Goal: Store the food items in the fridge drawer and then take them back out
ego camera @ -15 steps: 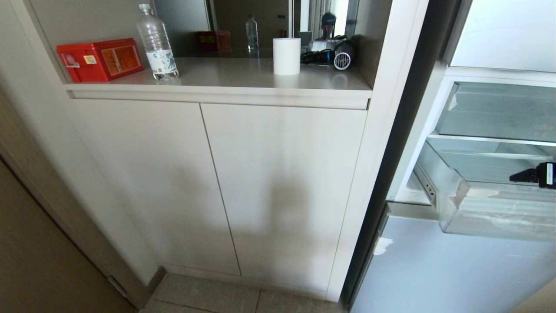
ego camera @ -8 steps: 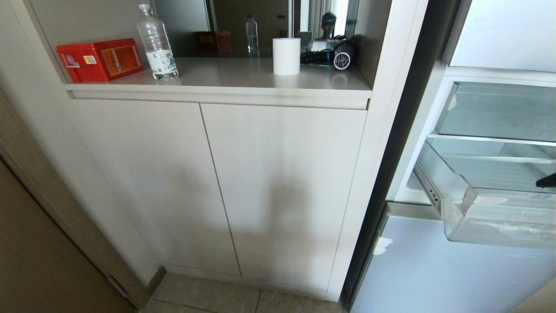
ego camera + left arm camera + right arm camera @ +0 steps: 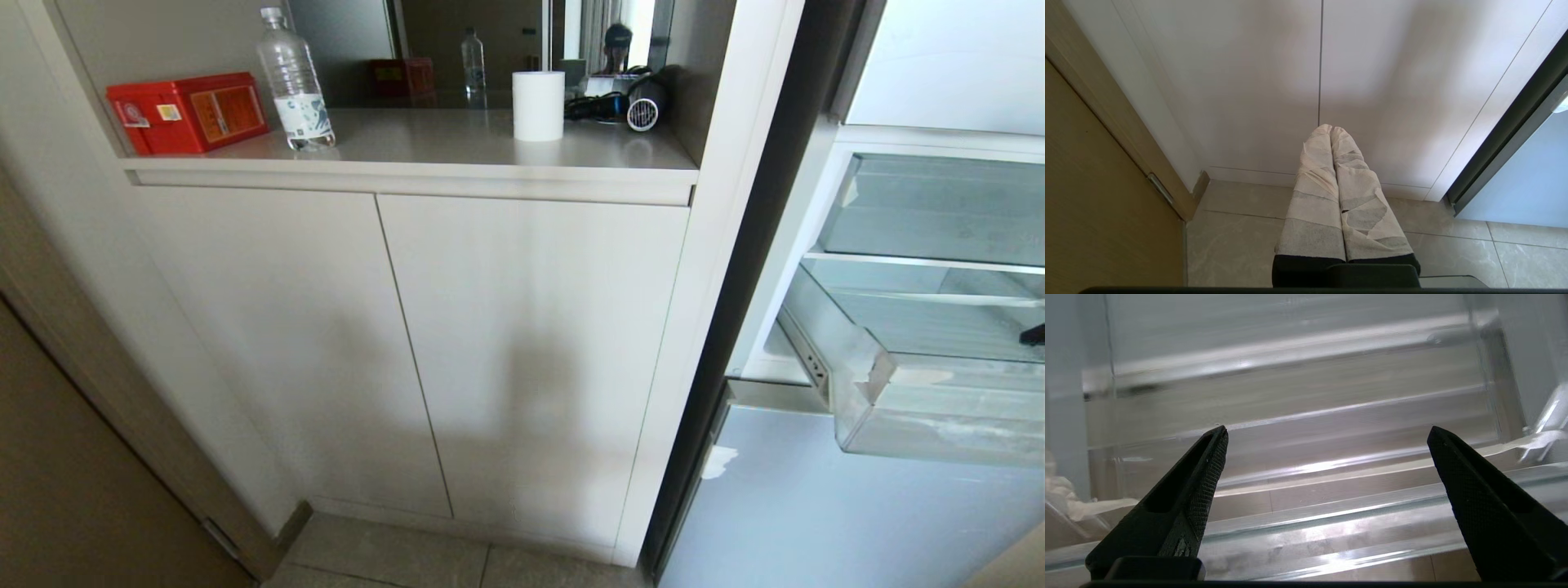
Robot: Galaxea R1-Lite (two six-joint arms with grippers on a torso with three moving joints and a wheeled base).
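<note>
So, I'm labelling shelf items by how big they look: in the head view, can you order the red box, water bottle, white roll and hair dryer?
Largest to smallest:
1. red box
2. water bottle
3. white roll
4. hair dryer: unsure, it lies further back and is partly hidden, so it may match the roll.

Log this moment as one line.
right pincer: open, empty, over fridge drawer | left pincer: shut, parked | drawer: pulled out
</note>
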